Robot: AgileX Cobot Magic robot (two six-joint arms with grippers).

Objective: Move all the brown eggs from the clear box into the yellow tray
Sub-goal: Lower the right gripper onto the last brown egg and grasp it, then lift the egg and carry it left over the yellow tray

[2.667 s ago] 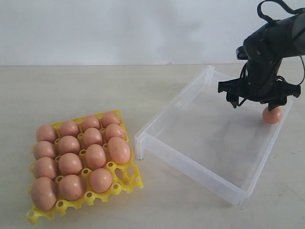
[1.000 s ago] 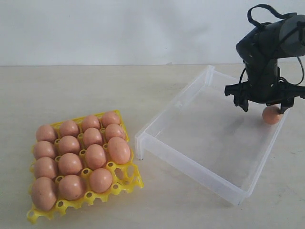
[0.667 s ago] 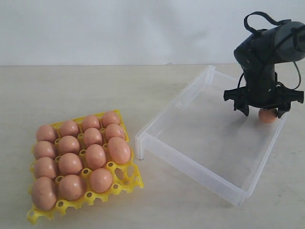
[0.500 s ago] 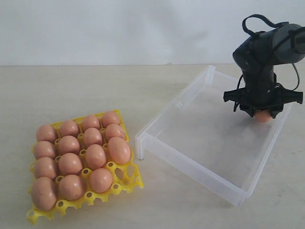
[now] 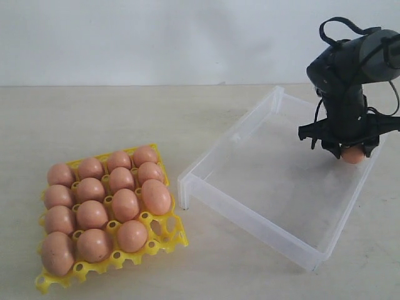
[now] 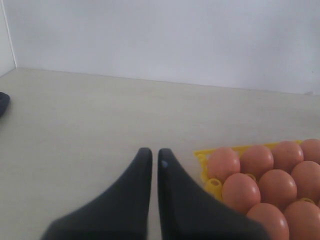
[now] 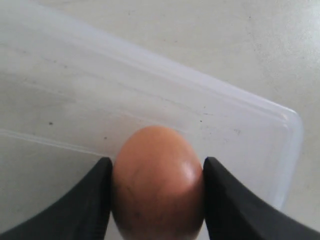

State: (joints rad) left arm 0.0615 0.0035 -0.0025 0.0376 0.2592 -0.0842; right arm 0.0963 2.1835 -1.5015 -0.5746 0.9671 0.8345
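Narrowing right gripper (image 5: 352,150) from wide, pinching last brown egg (image 7: 157,182) in clear box (image 5: 250,215) corner; leaving one yellow tray (image 5: 167,240) cup unfilled; keeping left gripper (image 6: 151,153) closed, empty.

The transparent colourless plastic box (image 5: 250,220) is smooth, the bright yellow plastic lattice tray (image 5: 164,240) glossy, the orange-brown oval eggs (image 5: 92,214) matt-shelled, the pale worktop (image 5: 125,119) matt.

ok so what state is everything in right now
right end effector, shut on the last egg
left end effector, shut, empty, beside the tray
last egg, gripped over the box's far corner; lifted or not, cannot tell
box, open-topped, otherwise empty
tray, fifteen cups filled, one corner cup empty
tray eggs, seated in their cups
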